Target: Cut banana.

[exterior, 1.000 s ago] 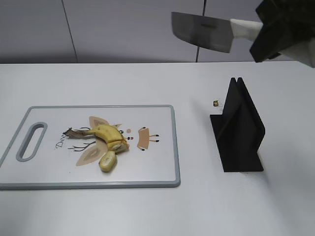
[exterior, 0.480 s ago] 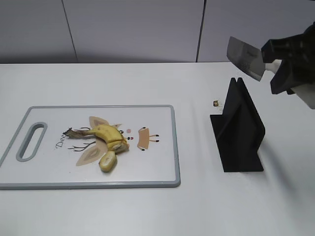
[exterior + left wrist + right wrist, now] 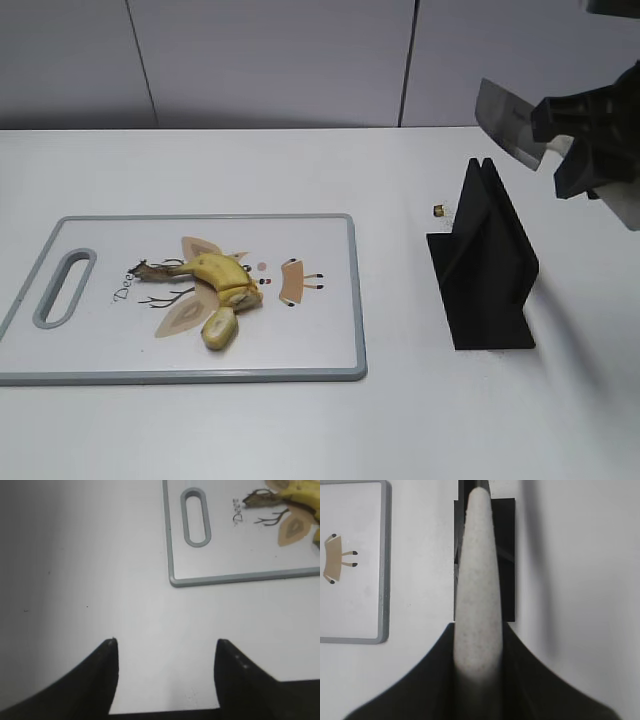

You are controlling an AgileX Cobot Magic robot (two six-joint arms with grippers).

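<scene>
On the table (image 3: 300, 430) a cutting board (image 3: 320, 340) is laid, the banana (image 3: 222, 276) resting near its middle. A knife (image 3: 505, 120) is clamped by the right gripper (image 3: 479, 645) above the black stand (image 3: 485, 260). The left gripper (image 3: 165, 672) is spread wide, empty. The banana is judged soft, light and easily bruised; it is best held gently near the stem.

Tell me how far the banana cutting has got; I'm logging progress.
Done: the banana lies on the cutting board with a cut chunk beside it. In hand: the right tool holds the knife above the black knife stand, apparently to stow it. Left: slotting it in. The left tool is open, idle.
</scene>
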